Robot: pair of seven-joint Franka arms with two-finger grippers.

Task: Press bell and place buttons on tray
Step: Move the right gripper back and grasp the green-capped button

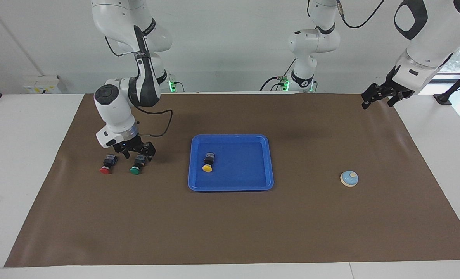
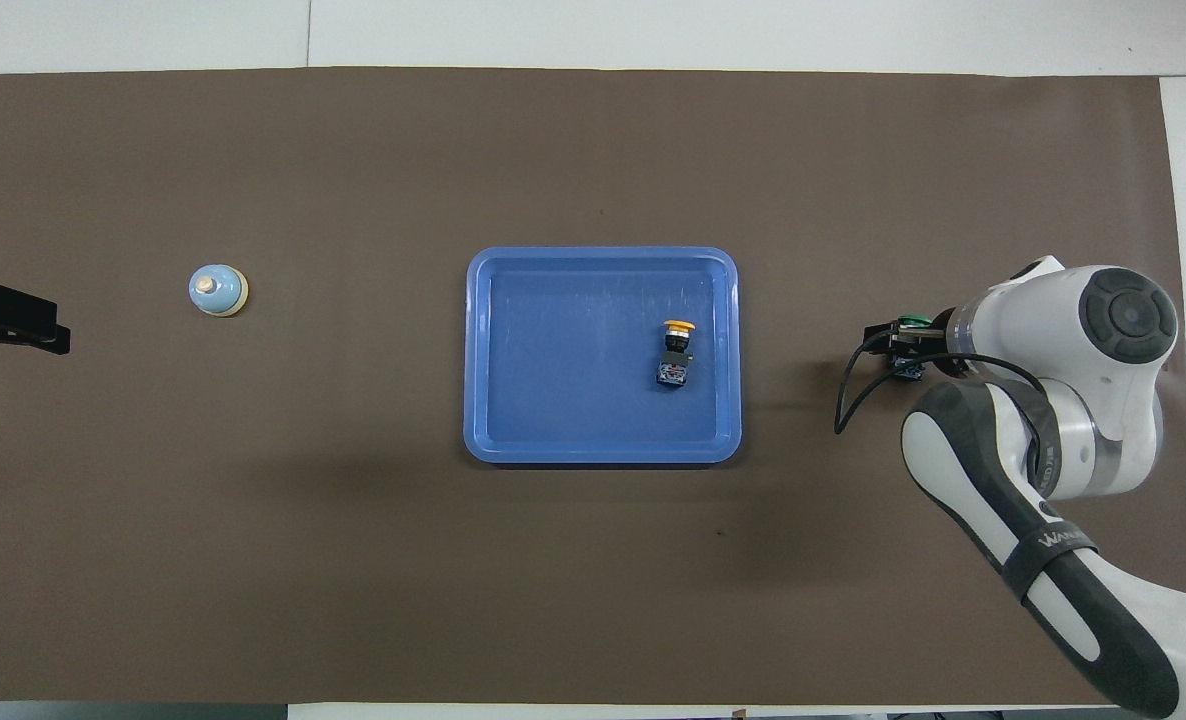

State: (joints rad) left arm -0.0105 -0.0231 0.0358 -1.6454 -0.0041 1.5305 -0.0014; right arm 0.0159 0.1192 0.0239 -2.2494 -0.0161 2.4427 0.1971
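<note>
Lying in tray [image 1: 268, 162]: one button [image 1: 208, 162]; two outside. Both end effectors apart.

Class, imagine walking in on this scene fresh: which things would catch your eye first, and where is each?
The bright-blue tray at the middle of the brown mat, with the yellow button lying in it. Toward the right arm's end, the right end effector is low over the green button, with the red button beside it. The bell sits alone toward the left arm's end.
</note>
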